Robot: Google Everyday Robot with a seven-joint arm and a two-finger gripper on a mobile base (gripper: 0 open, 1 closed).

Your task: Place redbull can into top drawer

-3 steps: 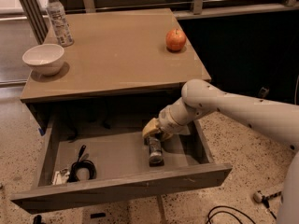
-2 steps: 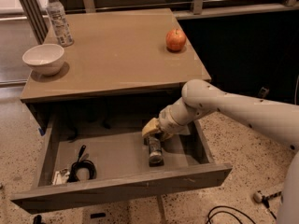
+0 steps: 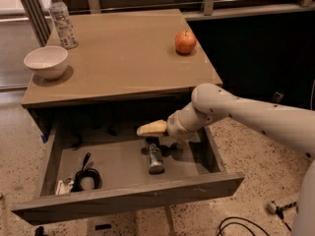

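Where table (image 3: 123, 58) brown, hand (image 3: 151, 132) over drawer (image 3: 147, 195).

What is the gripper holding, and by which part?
Nothing: the gripper sits at the far end of the redbull can lying in the top drawer.

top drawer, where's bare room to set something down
Bare floor between the black cable and the redbull can, and a strip from can to the top drawer's right wall. Crowded: front-left corner; the hand hangs above the can.
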